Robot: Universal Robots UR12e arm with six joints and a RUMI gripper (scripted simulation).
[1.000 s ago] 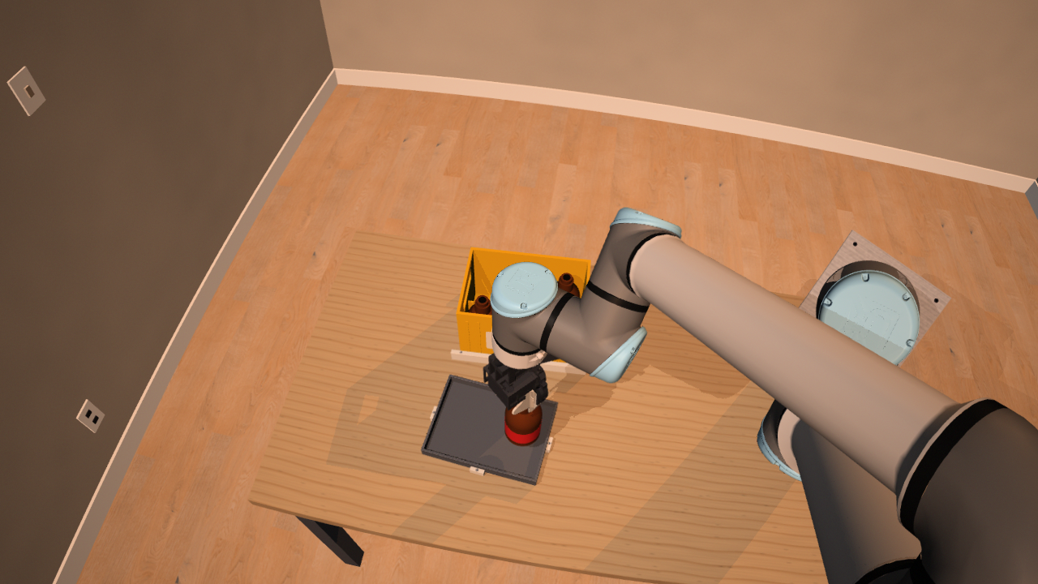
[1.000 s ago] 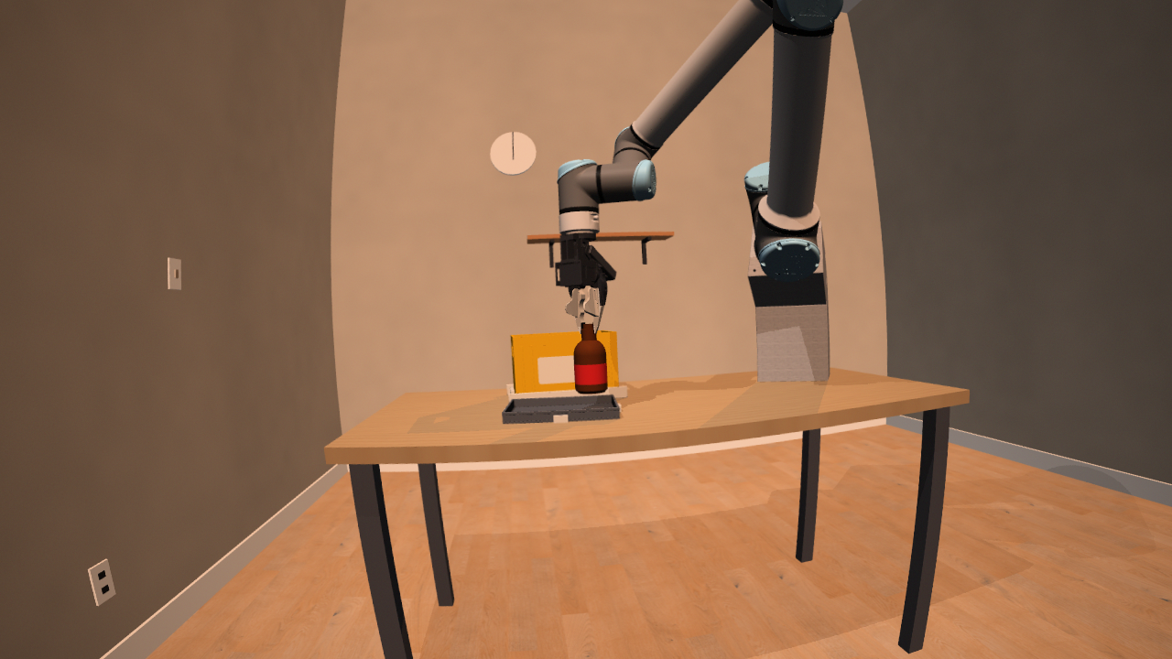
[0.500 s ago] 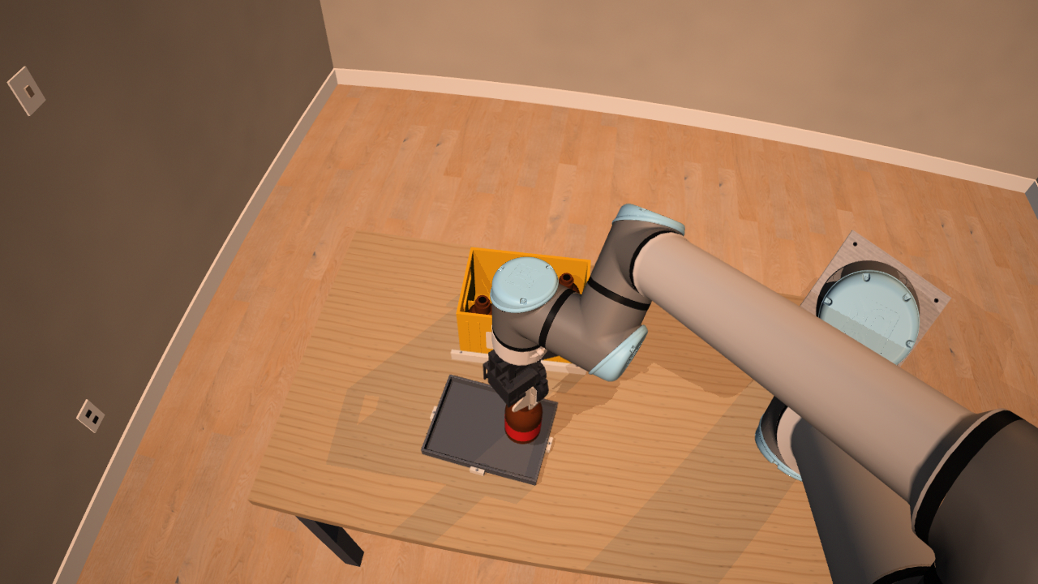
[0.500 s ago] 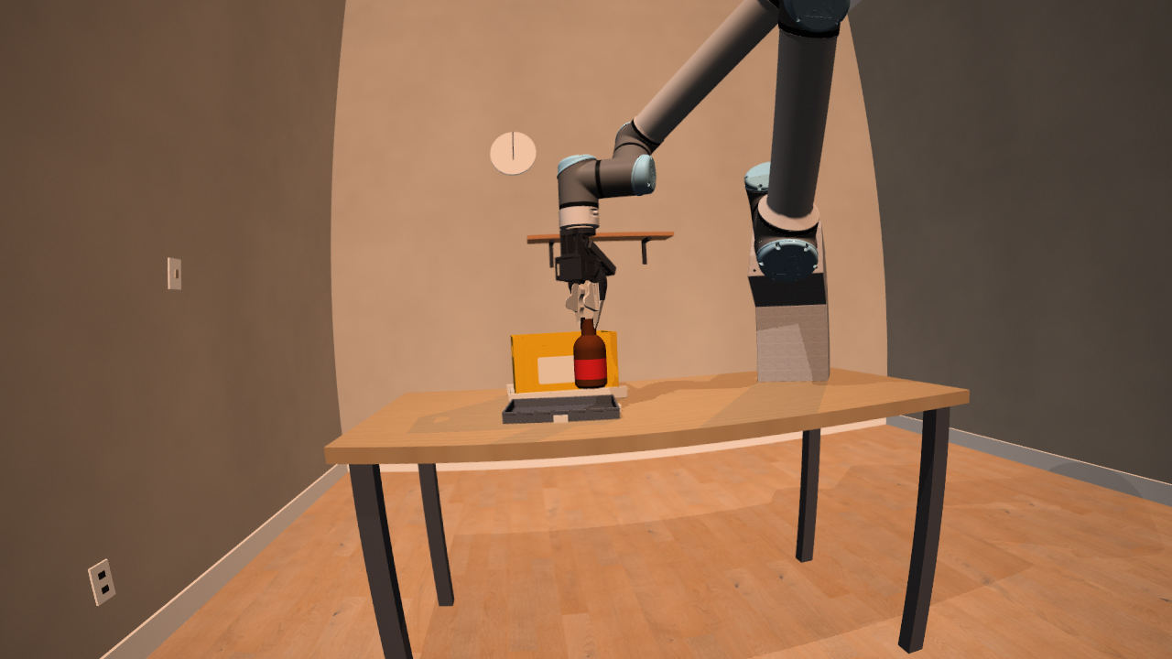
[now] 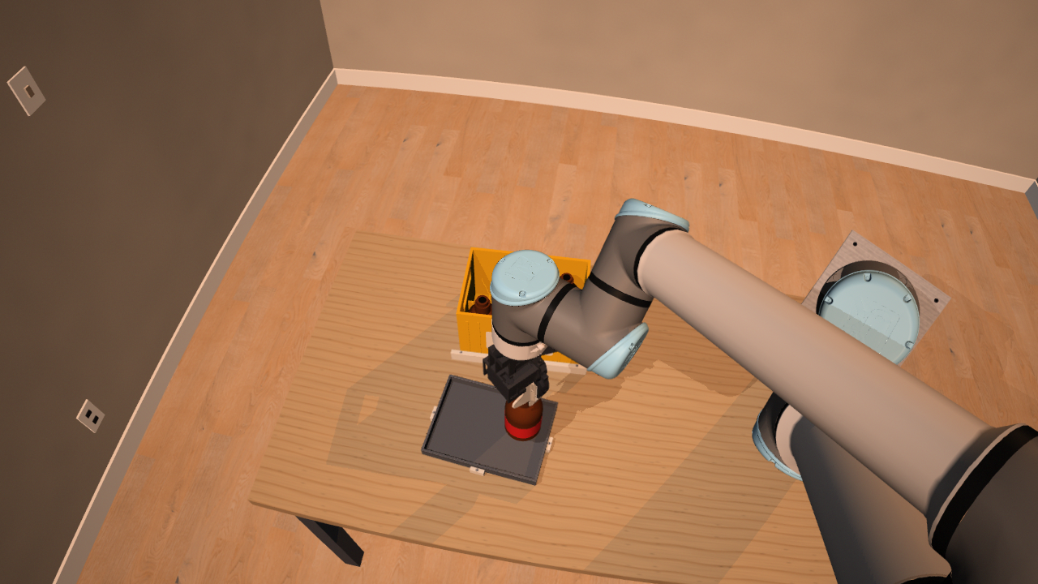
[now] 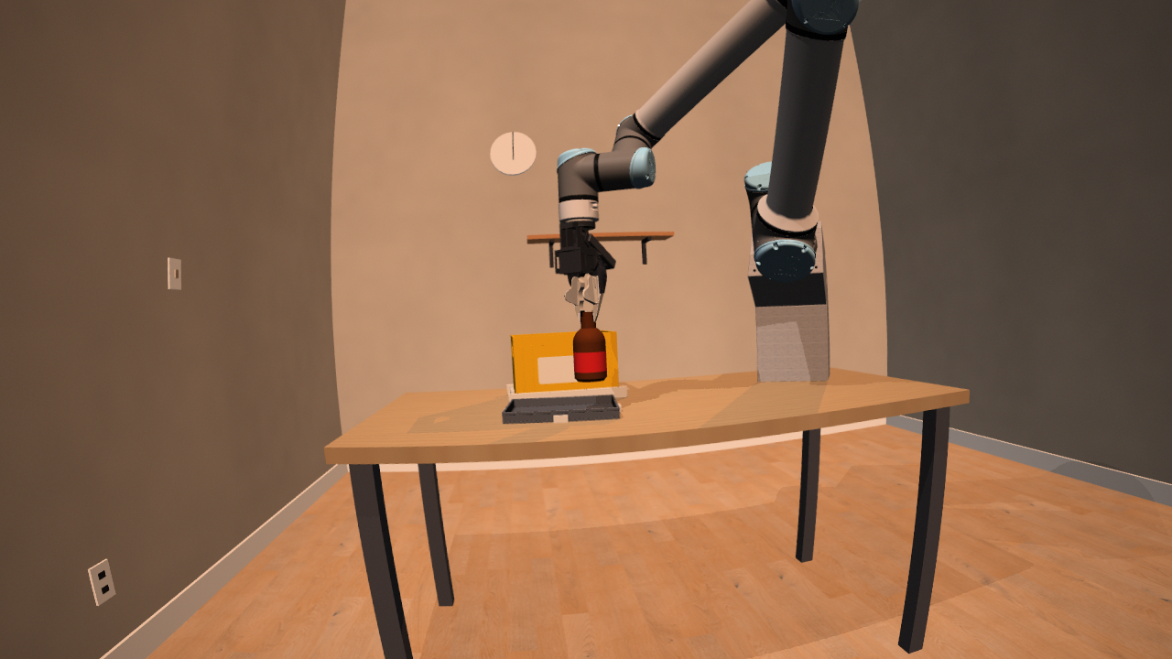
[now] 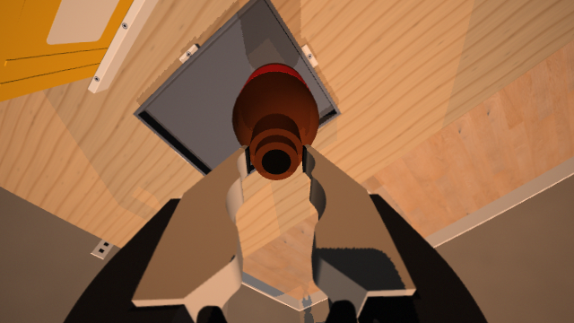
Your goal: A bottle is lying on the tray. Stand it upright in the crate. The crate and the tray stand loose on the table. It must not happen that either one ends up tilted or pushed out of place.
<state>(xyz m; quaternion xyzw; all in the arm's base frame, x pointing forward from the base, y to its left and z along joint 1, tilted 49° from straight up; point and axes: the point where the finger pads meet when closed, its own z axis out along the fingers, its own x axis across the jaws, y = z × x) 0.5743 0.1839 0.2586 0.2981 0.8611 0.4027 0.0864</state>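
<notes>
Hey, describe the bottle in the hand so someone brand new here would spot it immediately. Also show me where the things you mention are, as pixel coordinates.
Find the wooden table (image 5: 348, 435) (image 6: 696, 409) (image 7: 404, 67), then the dark gray tray (image 5: 464, 428) (image 6: 560, 415) (image 7: 193, 99) on it. Hanging upright above the tray is a brown bottle (image 5: 523, 419) (image 6: 589, 358) (image 7: 275, 103) with a red label, the only one outside the yellow crate (image 5: 473, 332) (image 6: 524, 361) (image 7: 27, 49).

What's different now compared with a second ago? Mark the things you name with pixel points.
The brown bottle (image 5: 523, 419) (image 6: 589, 356) (image 7: 275, 100) has risen slightly, hanging upright from the gripper (image 5: 528, 397) (image 6: 586, 311) (image 7: 276, 147), which went up with it. Nothing was newly grabbed or let go: the fingers are still closed on its neck. The tray (image 5: 464, 428) (image 6: 532, 415) (image 7: 193, 85) and the yellow crate (image 5: 474, 332) (image 6: 524, 361) (image 7: 27, 54) look unmoved and level.
</notes>
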